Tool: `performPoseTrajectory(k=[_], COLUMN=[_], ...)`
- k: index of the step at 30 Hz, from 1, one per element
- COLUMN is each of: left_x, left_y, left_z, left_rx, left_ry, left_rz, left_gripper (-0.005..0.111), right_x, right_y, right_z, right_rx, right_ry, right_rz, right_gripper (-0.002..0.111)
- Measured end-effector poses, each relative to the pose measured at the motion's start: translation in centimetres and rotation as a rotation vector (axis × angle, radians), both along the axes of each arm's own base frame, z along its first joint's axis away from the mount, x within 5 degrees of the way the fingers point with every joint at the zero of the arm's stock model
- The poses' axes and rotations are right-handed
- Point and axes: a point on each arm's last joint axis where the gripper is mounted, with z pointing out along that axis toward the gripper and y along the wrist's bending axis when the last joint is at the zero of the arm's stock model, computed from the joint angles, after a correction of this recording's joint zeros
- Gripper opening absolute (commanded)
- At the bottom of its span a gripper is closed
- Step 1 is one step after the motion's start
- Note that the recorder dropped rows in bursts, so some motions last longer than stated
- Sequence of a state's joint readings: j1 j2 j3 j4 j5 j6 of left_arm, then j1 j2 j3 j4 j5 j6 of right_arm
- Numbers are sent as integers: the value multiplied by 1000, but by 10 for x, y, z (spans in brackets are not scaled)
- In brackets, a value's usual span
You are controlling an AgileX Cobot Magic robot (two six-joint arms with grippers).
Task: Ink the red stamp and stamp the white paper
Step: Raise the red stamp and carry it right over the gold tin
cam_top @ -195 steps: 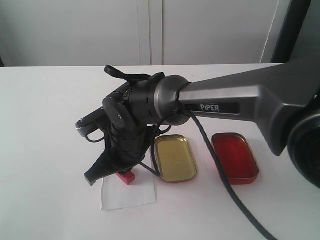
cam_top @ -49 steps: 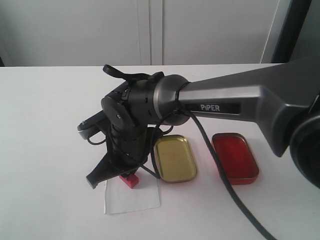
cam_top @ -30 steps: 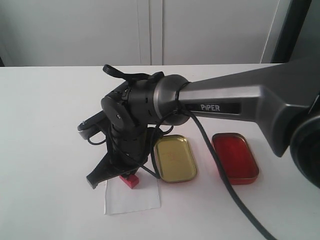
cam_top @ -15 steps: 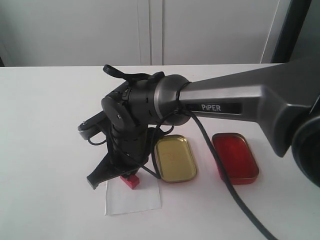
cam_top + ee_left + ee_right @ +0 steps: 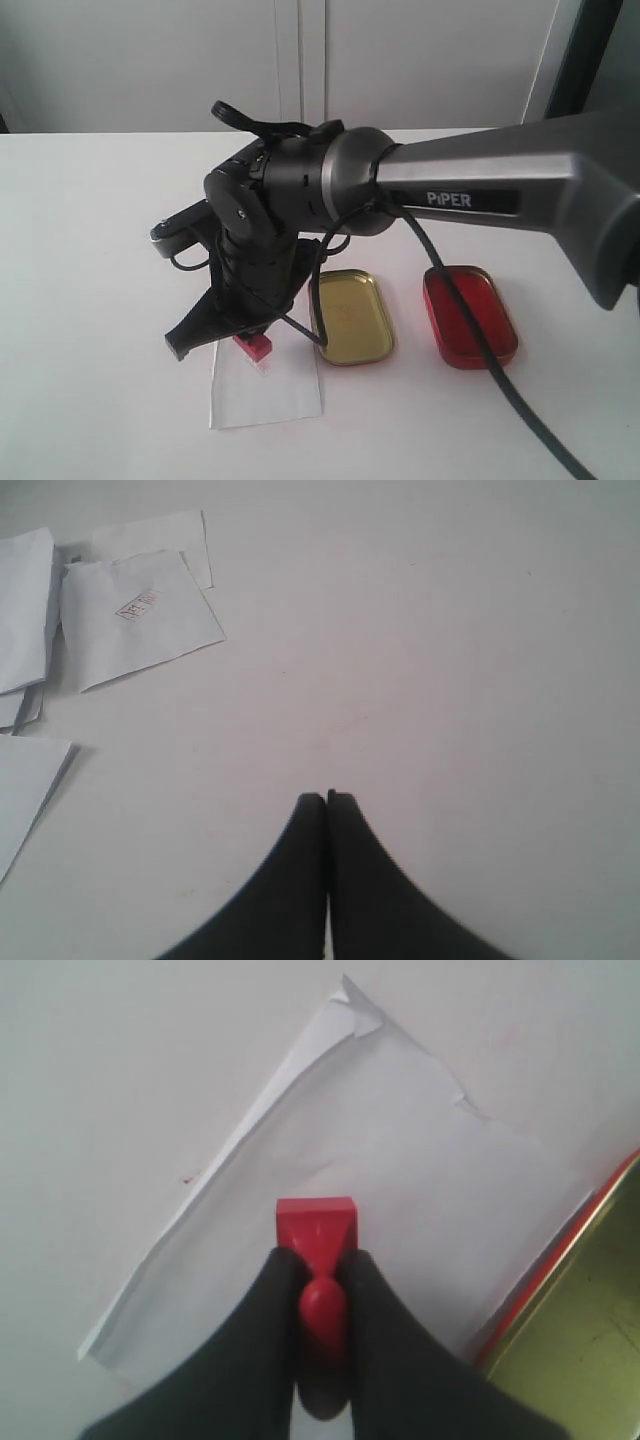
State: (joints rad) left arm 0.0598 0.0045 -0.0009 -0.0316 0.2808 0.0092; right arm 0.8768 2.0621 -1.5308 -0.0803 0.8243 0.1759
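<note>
White flat tabletop (image 5: 90, 250), wide and bare at far side. Grey metal arm lettered PIPER (image 5: 520, 190) reaches in from right, black wrist bent down over near-left area. White paper sheet (image 5: 265, 390) with faint red stamp print lies flat near front edge, one corner curled. Gold-lined oval tin tray (image 5: 350, 318) just right of sheet; red oval tin tray (image 5: 468, 315) beyond it, apart. Loose white paper slips (image 5: 140, 615) on table in left wrist view, one bearing a small red print. Right gripper (image 5: 318, 1260): jaws pinched on knob of small bright-red plastic stamp (image 5: 315, 1222), block base over sheet's far edge; contact with paper unclear. Left gripper (image 5: 327, 800): black fingers pressed together, nothing between.
</note>
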Motion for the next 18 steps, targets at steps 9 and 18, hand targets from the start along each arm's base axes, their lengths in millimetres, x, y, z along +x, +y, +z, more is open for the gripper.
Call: performPoseTrajectory(k=[9, 18], left_x=[0, 0], left_y=[0, 0], left_z=[0, 0], left_rx=[0, 0], left_ry=[0, 0], left_rz=[0, 0], left_gripper=[0, 0], right_x=[-1, 3], right_y=[-1, -12], right_z=[12, 30], right_rx=[25, 38], right_ry=[-19, -30], right_rz=[-5, -30], right_gripper=[0, 0])
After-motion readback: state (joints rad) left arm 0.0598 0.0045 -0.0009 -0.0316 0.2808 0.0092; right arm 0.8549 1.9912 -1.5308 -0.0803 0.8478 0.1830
